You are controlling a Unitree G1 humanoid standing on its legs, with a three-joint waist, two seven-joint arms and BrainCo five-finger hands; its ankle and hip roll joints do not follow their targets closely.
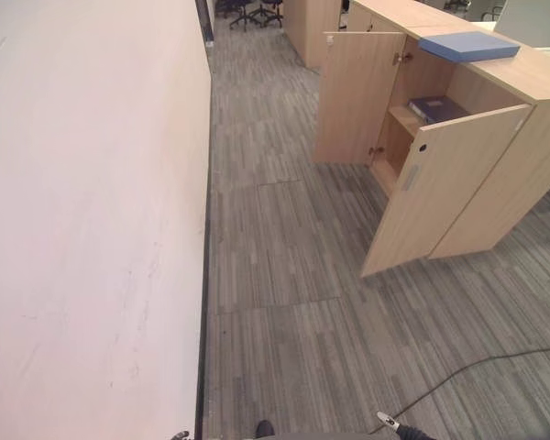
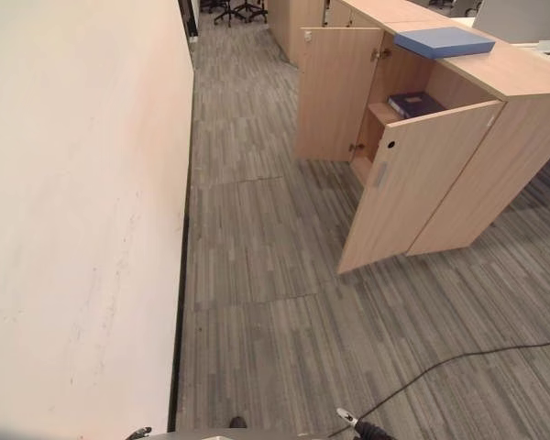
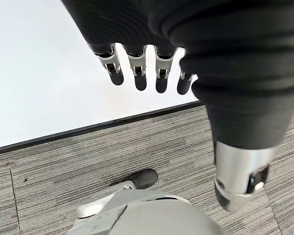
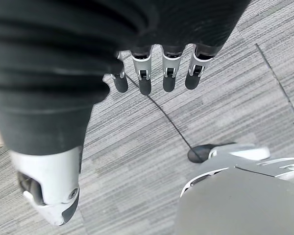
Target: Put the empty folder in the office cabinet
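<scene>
Grey striped carpet point(image 1: 284, 302) runs ahead of me as an open lane, and I'm reading it from the left. On that side a pale wall point(image 1: 82, 220) stands close, with a dark strip along its base where it meets the floor. My left hand point(image 3: 147, 73) hangs beside that wall, fingers straight and relaxed, holding nothing. The middle of the floor is bare carpet all the way up to some office chairs point(image 1: 252, 11) far down the aisle.

To the right I've got the wooden office cabinet point(image 1: 495, 156), both doors swung wide. The far door point(image 1: 357, 96) stands out into the aisle; the near door point(image 1: 440, 188) angles toward me and narrows the way in, its bottom corner sticking out over the carpet. Between the doors I see a shelf with a dark blue book point(image 1: 437, 109) lying flat on it.

The folder point(image 1: 467, 46) is a flat light-blue slab lying on the cabinet's top, above the open compartment, one end overhanging the front edge. My right hand point(image 4: 157, 73) hangs over the carpet, fingers loose, empty.
</scene>
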